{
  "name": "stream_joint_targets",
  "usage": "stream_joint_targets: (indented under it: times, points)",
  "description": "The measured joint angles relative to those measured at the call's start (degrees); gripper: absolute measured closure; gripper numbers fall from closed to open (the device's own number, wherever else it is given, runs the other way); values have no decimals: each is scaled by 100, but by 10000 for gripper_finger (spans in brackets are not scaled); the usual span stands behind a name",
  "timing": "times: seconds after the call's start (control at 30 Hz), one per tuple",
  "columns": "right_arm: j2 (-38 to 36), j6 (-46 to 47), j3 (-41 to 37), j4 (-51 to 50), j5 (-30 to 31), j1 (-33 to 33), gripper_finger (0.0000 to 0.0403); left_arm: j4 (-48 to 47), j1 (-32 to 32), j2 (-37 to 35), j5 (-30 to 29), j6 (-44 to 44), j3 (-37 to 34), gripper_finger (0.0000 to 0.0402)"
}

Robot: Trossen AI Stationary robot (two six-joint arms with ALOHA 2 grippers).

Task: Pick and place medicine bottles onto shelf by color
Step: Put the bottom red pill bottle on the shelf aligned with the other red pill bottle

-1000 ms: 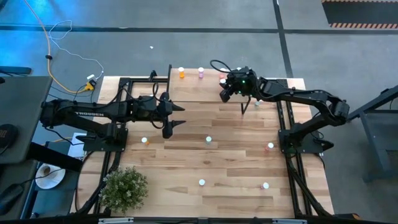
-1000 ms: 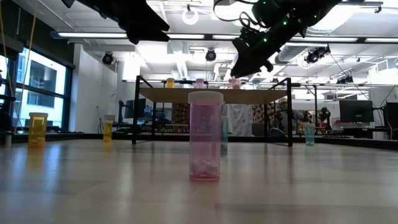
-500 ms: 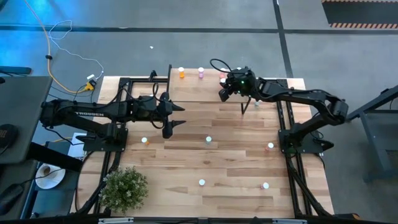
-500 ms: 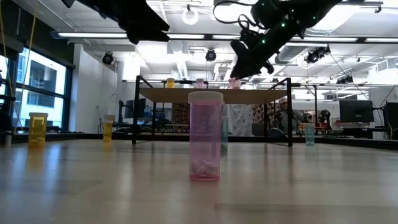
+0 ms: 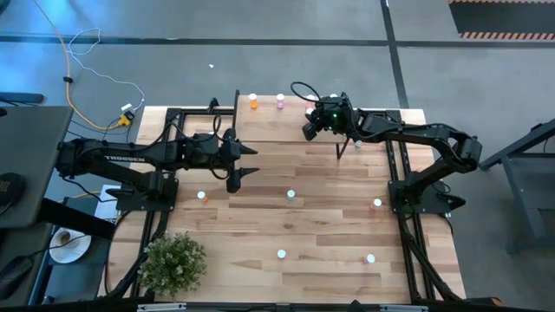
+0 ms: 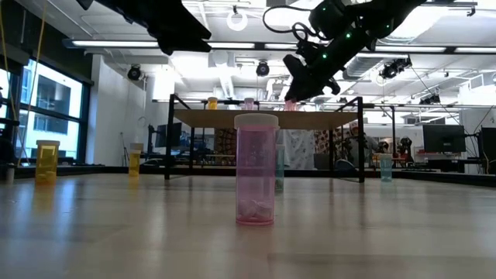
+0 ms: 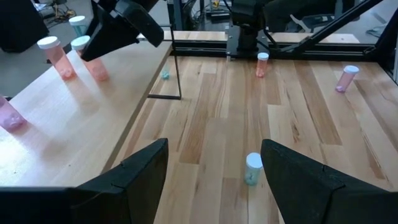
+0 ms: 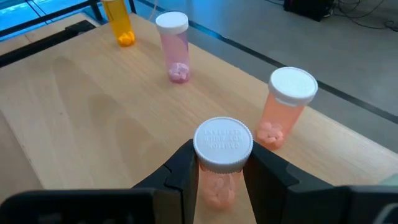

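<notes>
The light-wood shelf (image 5: 269, 126) stands at the table's far middle. On it stand an orange bottle (image 8: 121, 22), a pink bottle (image 8: 174, 46) and a red bottle (image 8: 286, 109). My right gripper (image 8: 222, 168) is over the shelf's right part, shut on another red white-capped bottle (image 8: 222, 146) next to the standing red one. My left gripper (image 7: 214, 180) waits open at the table's left middle (image 5: 250, 162), with a pale green bottle (image 7: 253, 169) on the table beyond it. My right gripper pinches the red bottle's body (image 8: 217, 186) just under the white cap, one finger on either side. The fingers come slanting down from the table's right. The bottle stands upright; whether its base is on the shelf top, I cannot tell.
Loose bottles stand about the table: a pink one (image 6: 256, 169) near the front, a red one (image 7: 262, 64) and a pink one (image 7: 346, 78) at the right. A potted plant (image 5: 173, 260) sits at the near left corner.
My right gripper has hardly moved, with the red bottle still upright between its fingers.
</notes>
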Motion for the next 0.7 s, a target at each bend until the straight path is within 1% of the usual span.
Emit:
stream_joint_targets:
  times: [0.4,0.57,0.7]
  points:
    - [0,54,0,-53,-6,28,304,0,0,0,1,1,0,156]
    - [0,-73,0,-51,-8,17,304,2,0,0,1,0,0,156]
    - [0,-89,0,-47,-166,17,304,2,0,0,1,2,0,156]
